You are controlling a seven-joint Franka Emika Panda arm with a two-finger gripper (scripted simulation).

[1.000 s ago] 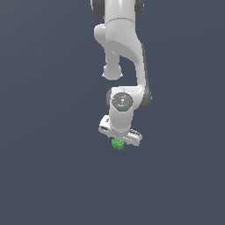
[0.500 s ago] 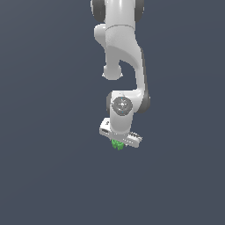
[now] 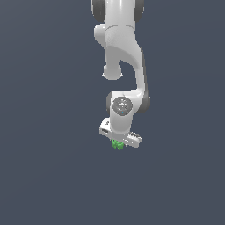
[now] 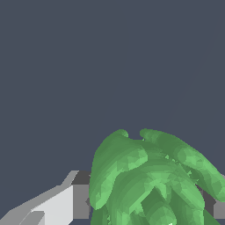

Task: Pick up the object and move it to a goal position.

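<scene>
Plain dark grey-blue backdrop all round, no surface edge visible. My gripper (image 3: 118, 143) is clamped on the green object (image 3: 117, 144); nothing else nearby.

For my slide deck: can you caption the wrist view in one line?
Close-up of the ridged green object between the gripper fingers, against a plain dark background.

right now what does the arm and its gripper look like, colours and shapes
The arm is glossy white with rounded, bulbous links and darker grey at the joints. A round grey disc sits on the wrist housing. The gripper is a flat white bar; in the wrist view one finger looks white with a dark grey pad. No cables show, but a few small markings do.
</scene>
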